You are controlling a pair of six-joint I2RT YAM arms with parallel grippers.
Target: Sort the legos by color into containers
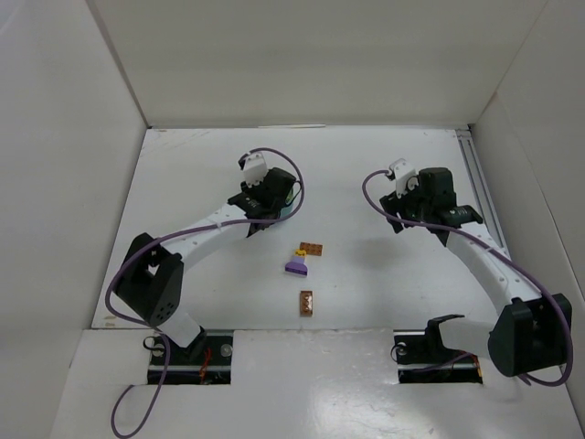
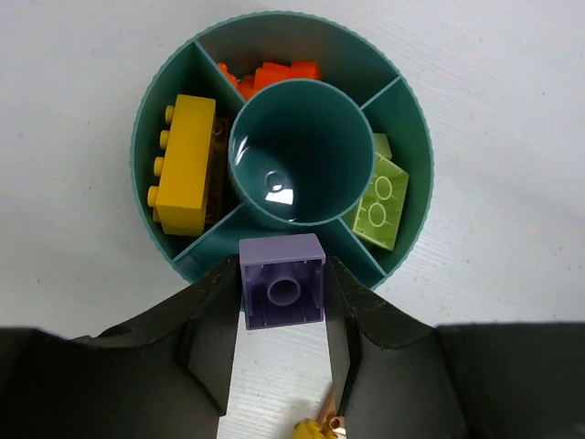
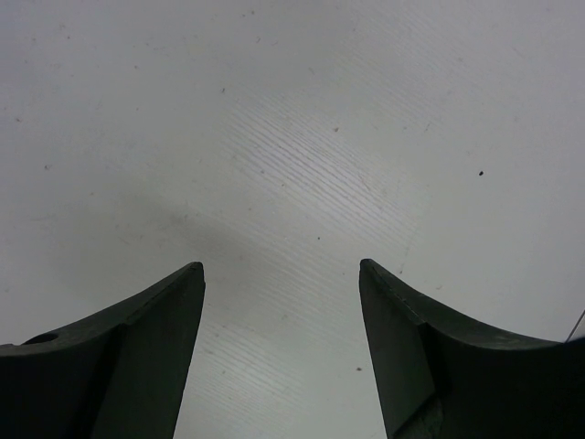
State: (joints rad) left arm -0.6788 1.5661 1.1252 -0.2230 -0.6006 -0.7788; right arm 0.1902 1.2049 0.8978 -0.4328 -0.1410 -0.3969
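Left wrist view: a purple brick (image 2: pixel 283 291) is pinched between the left fingers (image 2: pixel 206 334). It hangs over the near rim of the dish (image 2: pixel 139 174), above the one outer section that looks unfilled. The dish sits left of the middle of the table (image 1: pixel 384 293), toward its far edge.

The brick overhangs the rim rather than sitting squarely over the section. Let go from here, it could catch the rim or a divider and tip out onto the table, or slide in with the lime bricks (image 2: pixel 382 197).

In the dish:
- yellow bricks, at least two
- two lime bricks
- orange bricks (image 2: pixel 270 75), overlapped, at least two
- an empty well (image 2: pixel 302 146)

Loose mid-table, toward the near edge:
- two brown bricks (image 1: pixel 311 248)
- a second purple brick (image 1: pixel 295 268) with a small yellow one on top

The right fingers (image 3: pixel 137 347) are spread apart over the table, holding nothing.
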